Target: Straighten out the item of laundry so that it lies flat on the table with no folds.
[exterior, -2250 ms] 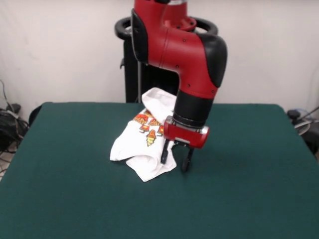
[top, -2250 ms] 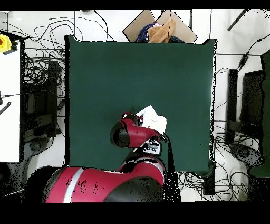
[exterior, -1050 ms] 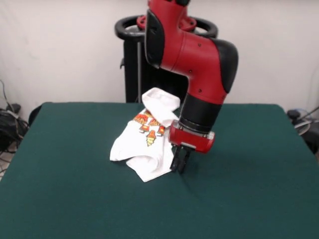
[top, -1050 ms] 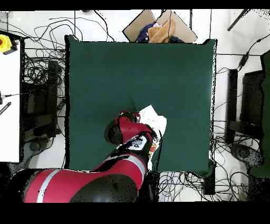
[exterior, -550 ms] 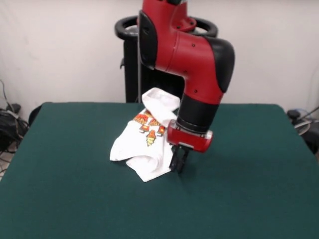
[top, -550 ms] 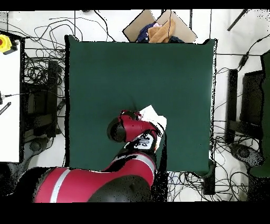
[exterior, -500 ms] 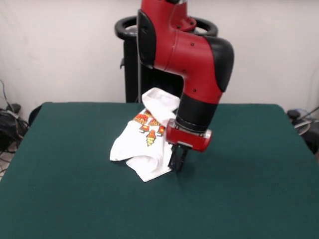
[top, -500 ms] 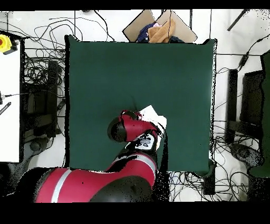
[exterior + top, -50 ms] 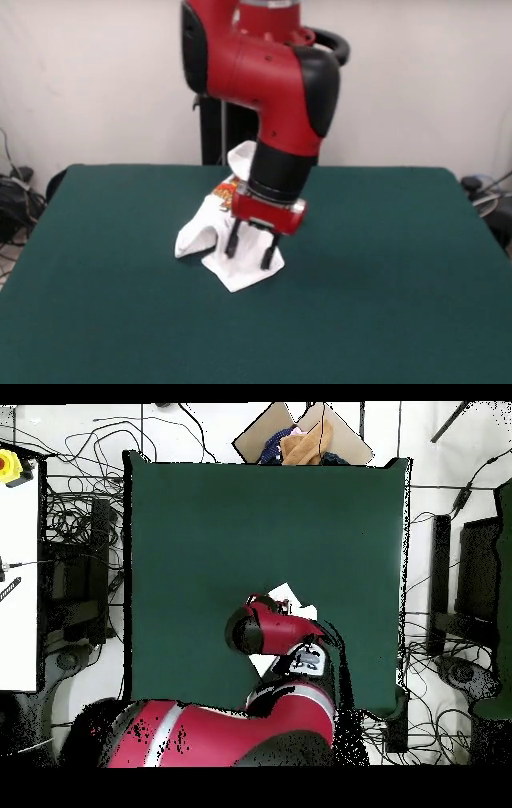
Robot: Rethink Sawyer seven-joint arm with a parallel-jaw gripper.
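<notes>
The T-shirt (image 9: 232, 256) is sitting bunched up on the green table (image 9: 96, 304), a bit left of middle in the front view, with the end effector (image 9: 250, 250) hanging right over its near part, fingers spread apart and gripping nothing. From the overhead view the arm is covering most of it, so only a white corner is poking out, while the front view is showing the folds and a bit of the print.
</notes>
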